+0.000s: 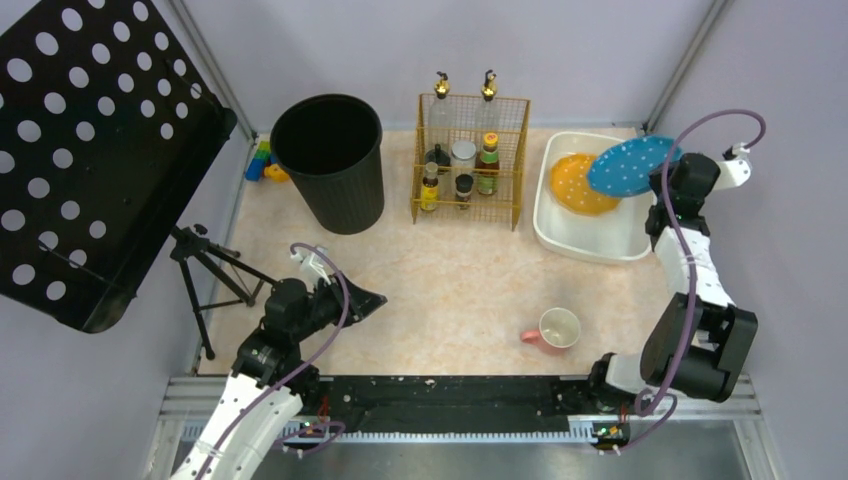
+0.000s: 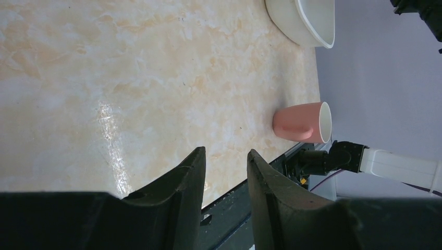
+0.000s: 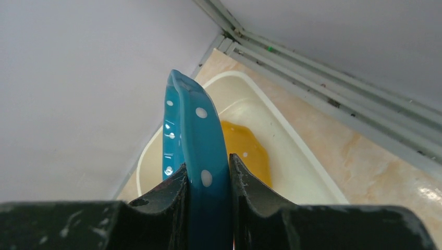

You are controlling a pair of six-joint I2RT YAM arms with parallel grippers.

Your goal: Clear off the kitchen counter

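Note the right gripper (image 3: 207, 167) pinched tight on the rim of the blue dotted plate (image 3: 194, 120), held edge-on and tilted just above the white tub (image 1: 560, 243). Lower toward the tub's far end, over the orange plate (image 1: 578, 185) already lying inside. Tip the blue plate flatter before descending, so as to land face down on the orange one rather than on an edge. Watch the tub's rim on the way down and avoid clipping it with the plate's free edge. Release only when resting on the orange plate or just above it, to spare both plates a knock. Part the fingers slowly, then lift straight up, clear of the tub.

Leave the left gripper (image 2: 225, 156) alone for now: narrowly parted, holding nothing, hovering over the kitchen counter (image 1: 450, 270) well to the left of the tub and nearer the arms. Treat the pink mug (image 2: 302, 123) as the likely next pick: upright on the counter, nearer than the tub, close to the front rail. Ignore the black bin (image 1: 330, 160) and the wire rack of bottles (image 1: 470, 160), both left of the tub.
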